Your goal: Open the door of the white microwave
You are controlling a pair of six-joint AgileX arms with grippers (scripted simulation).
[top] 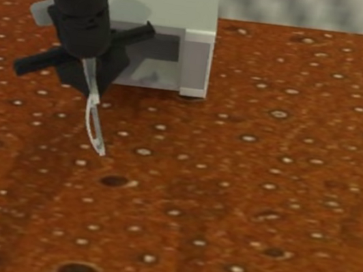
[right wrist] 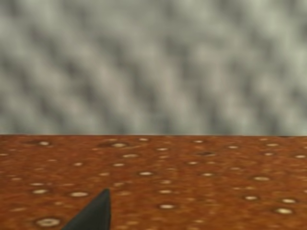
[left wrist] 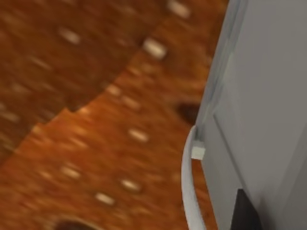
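Left claw grip unclear | door swung out edge-on | microwave partly hidden

White microwave at table's back-left, door swung open

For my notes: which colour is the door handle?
White; the handle shows best in the left wrist view.

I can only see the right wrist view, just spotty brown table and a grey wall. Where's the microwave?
Observer: The white microwave sits at the back of the table, left of centre in the top view.
Operator: Is its door open?
Observer: Yes. The door sticks out toward the table's front, and the cavity shows.
Operator: Who's opening it?
Observer: The left gripper hangs over the door's end farthest from the microwave.
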